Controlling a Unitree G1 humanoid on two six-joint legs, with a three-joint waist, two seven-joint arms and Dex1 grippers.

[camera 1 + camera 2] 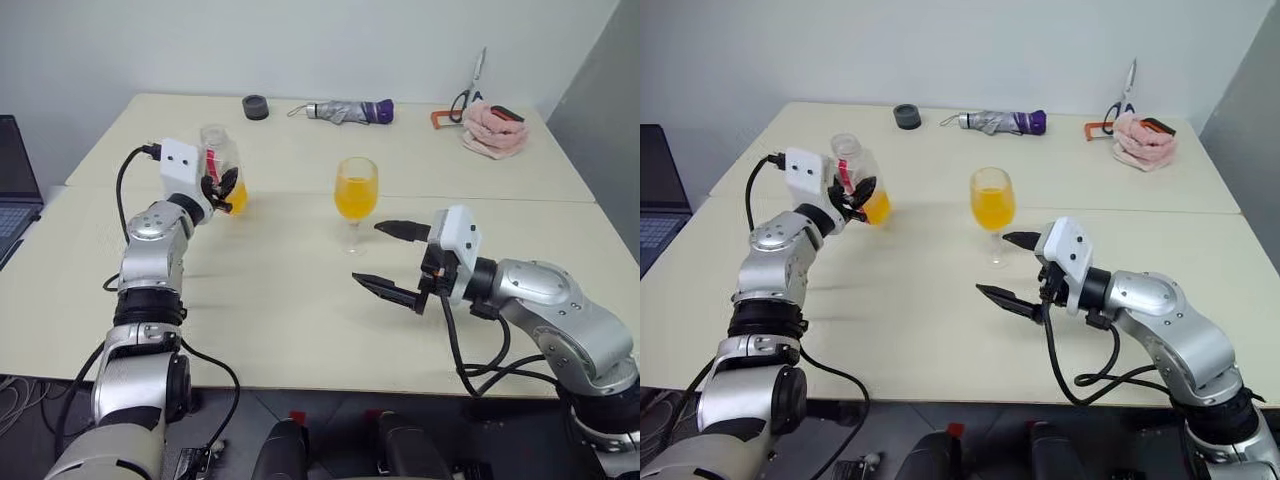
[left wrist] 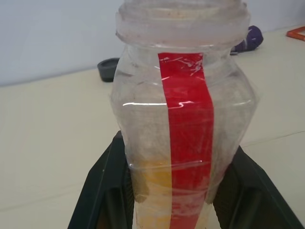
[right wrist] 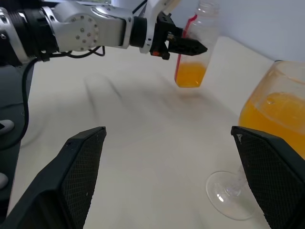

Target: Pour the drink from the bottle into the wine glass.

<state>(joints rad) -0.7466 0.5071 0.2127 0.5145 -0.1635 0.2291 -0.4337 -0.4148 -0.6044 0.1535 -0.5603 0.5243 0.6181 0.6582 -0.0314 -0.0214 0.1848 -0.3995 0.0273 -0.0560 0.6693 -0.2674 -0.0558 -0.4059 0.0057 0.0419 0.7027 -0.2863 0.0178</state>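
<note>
Left eye view, left hand (image 1: 221,187) gripping bottle (image 1: 222,168), right hand (image 1: 392,262) open beside wine glass (image 1: 355,190), bare table (image 1: 290,310) between.

- bottle (image 2: 181,119): was clear, red vertical strip
- drink (image 1: 355,198) in the glass: was orange-yellow
- table (image 1: 300,300): was cream
- umbrella (image 1: 350,111): was grey, purple end
- cloth (image 1: 493,130): was pink

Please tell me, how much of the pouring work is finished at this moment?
Mostly done: the wine glass holds orange drink well over halfway up its bowl. In hand: the left end effector grips the uncapped bottle, upright, a little drink remaining at its bottom. Left: probably setting the bottle on the table. The right end effector is open beside the glass.
</note>
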